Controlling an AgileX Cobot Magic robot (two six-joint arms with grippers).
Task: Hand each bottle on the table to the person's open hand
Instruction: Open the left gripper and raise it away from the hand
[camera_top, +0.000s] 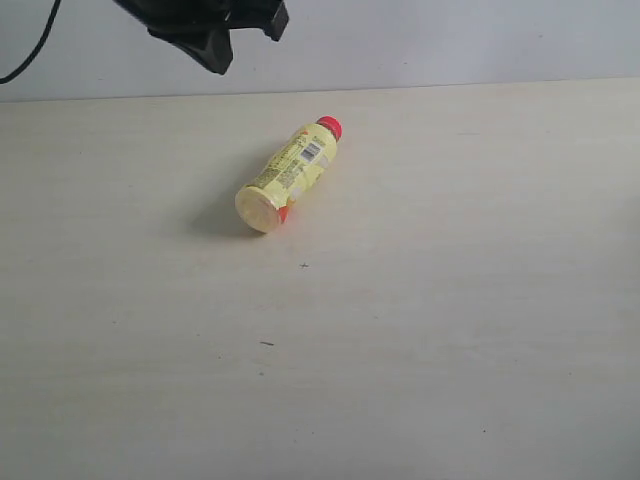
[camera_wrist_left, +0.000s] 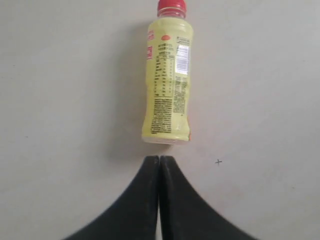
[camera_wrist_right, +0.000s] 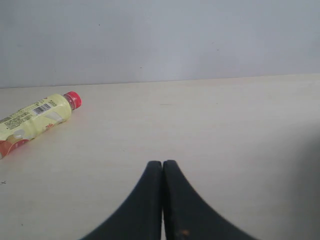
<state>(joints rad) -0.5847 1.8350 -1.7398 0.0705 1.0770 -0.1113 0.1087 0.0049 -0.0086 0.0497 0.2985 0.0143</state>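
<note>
Desk (camera_top: 480, 330): pale cream top with a few dark specks. It carries one bottle in view, and no open hand appears in any view. Judging by that, the step in hand is the approach to pick up this bottle, with the handover not yet begun.
Left arm (camera_top: 205, 30): a dark mass at the far edge of the exterior view, raised off the desk and behind the bottle. The next move likely calls for it to open, advance over the bottle's body and descend.
Bottle (camera_top: 288, 175) (camera_wrist_left: 167, 80) (camera_wrist_right: 35, 120): yellow with a printed label, lying on its side on the desk left of the middle, base toward the exterior camera. Nothing touches it. Being round, it may roll if nudged off-centre.
Left gripper (camera_wrist_left: 159, 159): fingers pressed together with no gap, holding nothing. The tips sit just short of the bottle's base, and the seam between them runs along the bottle's length, so once spread they should straddle its width.
Right gripper (camera_wrist_right: 162, 162): fingers likewise closed against each other and empty, well apart from the bottle.
Cap (camera_top: 329, 127) (camera_wrist_left: 171, 6) (camera_wrist_right: 73, 99): red, on the end pointing away from the left gripper.
</note>
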